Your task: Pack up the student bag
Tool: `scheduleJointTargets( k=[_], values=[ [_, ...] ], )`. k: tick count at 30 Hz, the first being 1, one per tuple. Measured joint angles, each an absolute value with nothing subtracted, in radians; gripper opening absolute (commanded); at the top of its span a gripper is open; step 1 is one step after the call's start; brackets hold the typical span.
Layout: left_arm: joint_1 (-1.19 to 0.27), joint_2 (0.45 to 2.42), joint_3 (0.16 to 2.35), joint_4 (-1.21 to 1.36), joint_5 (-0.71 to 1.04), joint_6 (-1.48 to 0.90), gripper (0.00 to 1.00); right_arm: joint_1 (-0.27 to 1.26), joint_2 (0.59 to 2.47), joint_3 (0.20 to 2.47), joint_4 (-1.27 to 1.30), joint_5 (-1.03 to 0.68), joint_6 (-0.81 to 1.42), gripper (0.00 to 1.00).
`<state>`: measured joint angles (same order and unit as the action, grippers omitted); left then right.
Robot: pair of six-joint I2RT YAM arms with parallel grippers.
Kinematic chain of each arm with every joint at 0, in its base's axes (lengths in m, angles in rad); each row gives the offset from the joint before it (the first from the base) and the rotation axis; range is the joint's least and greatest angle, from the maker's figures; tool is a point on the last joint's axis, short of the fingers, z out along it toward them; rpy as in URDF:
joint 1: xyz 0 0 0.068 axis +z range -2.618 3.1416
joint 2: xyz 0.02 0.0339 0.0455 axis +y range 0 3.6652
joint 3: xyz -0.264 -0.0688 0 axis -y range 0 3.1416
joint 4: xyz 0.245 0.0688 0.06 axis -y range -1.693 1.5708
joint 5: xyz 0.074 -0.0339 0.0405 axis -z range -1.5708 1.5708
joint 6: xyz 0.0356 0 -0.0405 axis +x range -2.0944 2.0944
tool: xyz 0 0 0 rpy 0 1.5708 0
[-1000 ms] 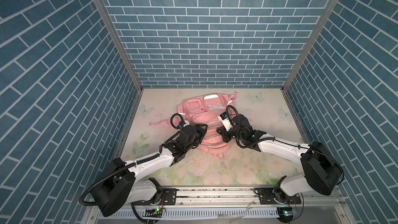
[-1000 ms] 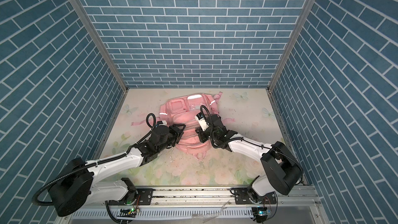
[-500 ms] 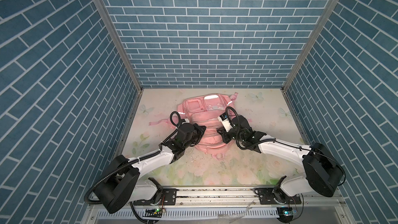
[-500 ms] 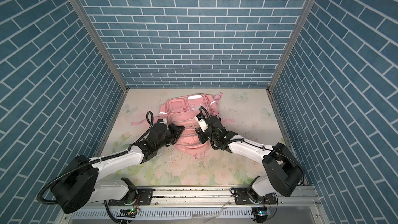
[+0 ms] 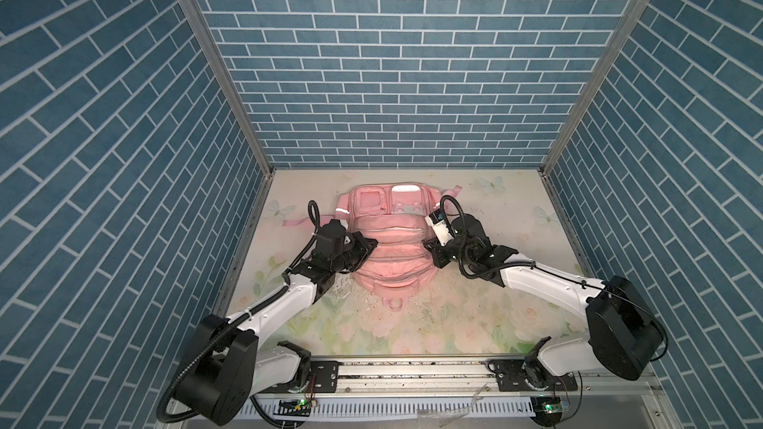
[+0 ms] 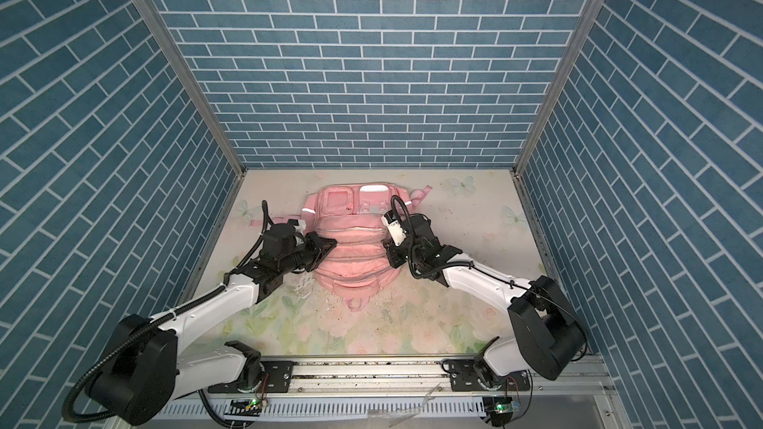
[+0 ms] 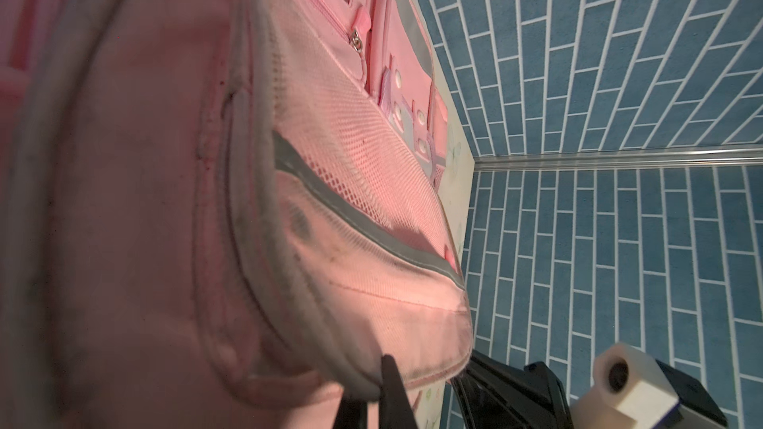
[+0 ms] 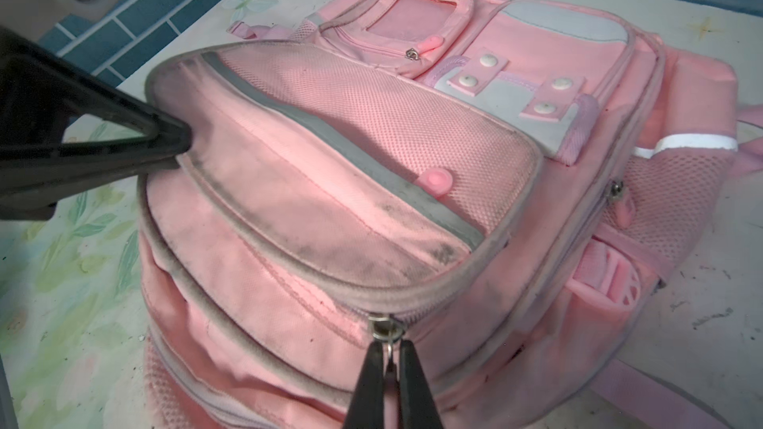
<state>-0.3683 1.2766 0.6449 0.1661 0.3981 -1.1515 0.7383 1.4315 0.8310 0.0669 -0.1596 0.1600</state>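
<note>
1. In the left wrist view the student bag (image 7: 157, 208) is blurred, very close and cut off at three edges. Its inside and underside are hidden in every view, and its straps (image 5: 291, 222) are mostly tucked under it.
2. In both top views the jaw tips are too small to read against the bag's sides.
3. The bag lies front-up on the desk (image 5: 475, 307), between the two grippers.
4. The left gripper (image 8: 181, 146) has its jaws closed on the grey piped rim of the bag's front pocket.
5. The right gripper (image 8: 388, 350) has its jaws pinched on the metal zipper pull (image 8: 386, 330) at the pocket's opposite end.
6. Counted: one bag, two grippers, one window pocket (image 8: 408, 12), four white snaps (image 8: 489, 60).
</note>
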Motion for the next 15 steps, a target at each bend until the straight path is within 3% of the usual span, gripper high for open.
scheduleJointTargets(
  k=[2,4,7,15],
  values=[
    [-0.344,1.327,0.712,0.115,0.419,-1.102,0.00,0.763,1.441,0.838,0.068,-0.149,0.161,0.00],
    [-0.315,1.378,0.781,0.069,0.439,-1.049,0.24,0.793,1.457,0.848,0.073,-0.142,0.165,0.00],
    [-0.281,1.427,0.860,0.023,0.431,-0.986,0.45,0.830,1.493,0.878,0.080,-0.140,0.179,0.00],
    [-0.334,1.308,0.785,0.031,0.337,-1.042,0.59,0.865,1.559,0.938,0.082,-0.159,0.179,0.00]
  ],
)
